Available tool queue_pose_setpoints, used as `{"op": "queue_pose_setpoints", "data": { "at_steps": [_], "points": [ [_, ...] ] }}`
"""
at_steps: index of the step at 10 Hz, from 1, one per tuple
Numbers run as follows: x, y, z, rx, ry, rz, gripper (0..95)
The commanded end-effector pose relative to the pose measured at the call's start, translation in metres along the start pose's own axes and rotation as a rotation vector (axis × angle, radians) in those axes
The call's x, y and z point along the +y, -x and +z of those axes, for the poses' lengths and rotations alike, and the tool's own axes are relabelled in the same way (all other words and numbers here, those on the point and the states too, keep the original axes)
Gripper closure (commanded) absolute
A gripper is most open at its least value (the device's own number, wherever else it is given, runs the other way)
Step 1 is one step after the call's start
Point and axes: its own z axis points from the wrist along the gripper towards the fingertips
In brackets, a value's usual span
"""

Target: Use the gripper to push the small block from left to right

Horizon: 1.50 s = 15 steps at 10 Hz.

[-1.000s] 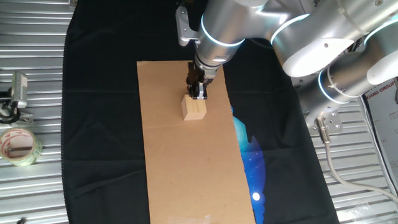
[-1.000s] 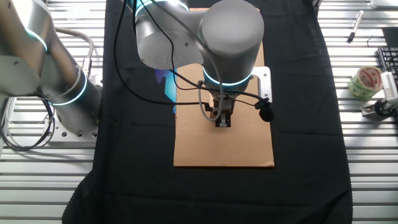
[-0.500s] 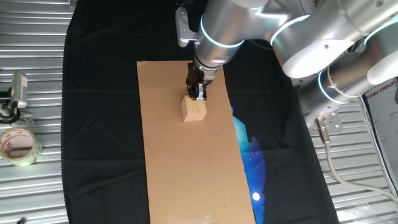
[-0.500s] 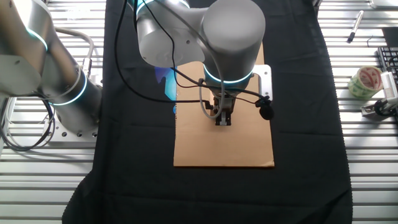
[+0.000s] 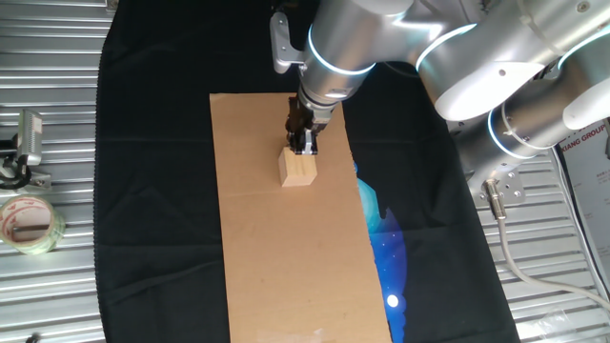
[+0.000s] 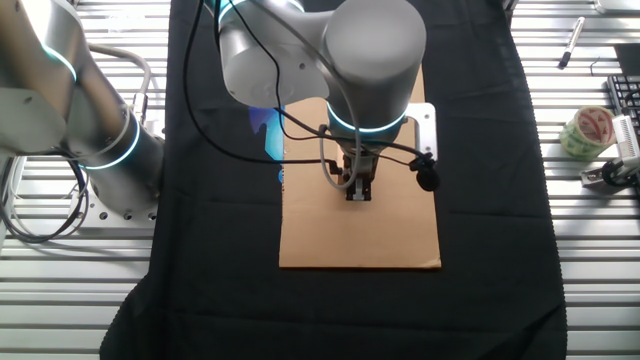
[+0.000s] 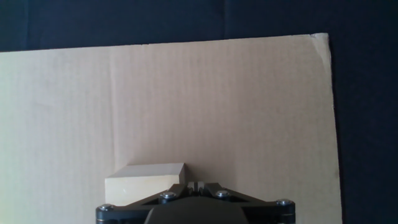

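Only a slight shift over the last second: my gripper [image 5: 304, 145] holds low beside the small block [image 5: 297, 167].
My jaws are pressed together, touching the block; block mid-width on the cardboard sheet [image 5: 276, 257], push slowly under way.

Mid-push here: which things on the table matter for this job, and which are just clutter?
In play:
gripper, fingers together
small block
cardboard sheet that the block sits on

Lying about:
tape roll
pen
black cloth
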Motion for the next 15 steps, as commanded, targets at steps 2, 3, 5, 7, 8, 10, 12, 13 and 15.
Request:
{"op": "queue_pose_setpoints", "data": {
  "at_steps": [2,3,5,7,8,10,12,13,15],
  "points": [
    [0.0012,0.0012,0.0005,0.0,-0.003,0.0,95.0],
    [0.0016,0.0012,0.0006,0.0,-0.003,-0.001,95.0],
    [0.0025,0.0014,0.0003,0.001,-0.003,0.0,95.0],
    [0.0039,0.0014,0.0,0.001,-0.002,0.001,95.0],
    [0.0043,0.0015,-0.0002,0.002,-0.002,0.001,95.0],
    [0.0064,0.0022,-0.0001,0.002,0.0,0.002,95.0],
    [0.0079,0.0026,0.0004,0.003,-0.002,0.005,95.0],
    [0.0084,0.0026,0.0005,0.002,0.0,0.006,95.0],
    [0.0098,0.0027,0.0009,0.003,-0.003,0.009,95.0]
  ]
}}
